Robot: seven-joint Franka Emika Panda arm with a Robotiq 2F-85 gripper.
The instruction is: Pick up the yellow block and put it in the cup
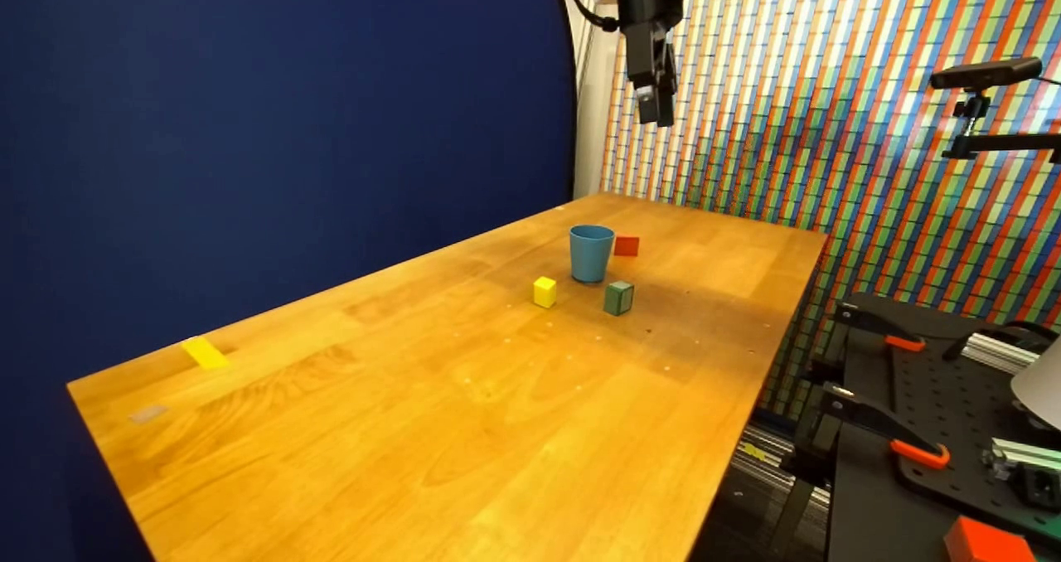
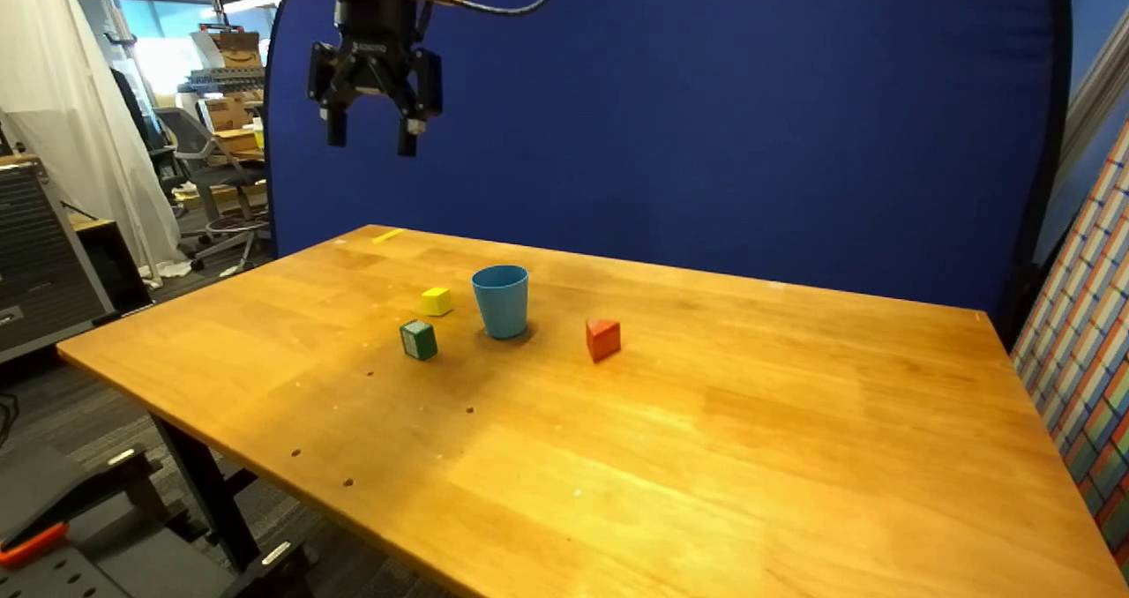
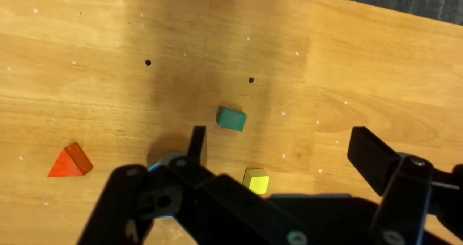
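I've got the wooden surface point(image 2: 670, 474) stretching out before me in an exterior view, a dark blue backdrop point(image 2: 706, 122) beyond. On it, nearest, the green block point(image 2: 418, 340) and a red wedge point(image 2: 603, 340); then the upright cup point(image 2: 503, 305), and a flat yellow strip point(image 2: 388, 235) by the far edge. In the wrist view, my hand point(image 3: 279, 144) hides most of that cup. Jaws spread wide, holding nothing, it hangs high; the yellow block point(image 2: 436, 302) sits well below, near the cup, showing between the jaws from the wrist.
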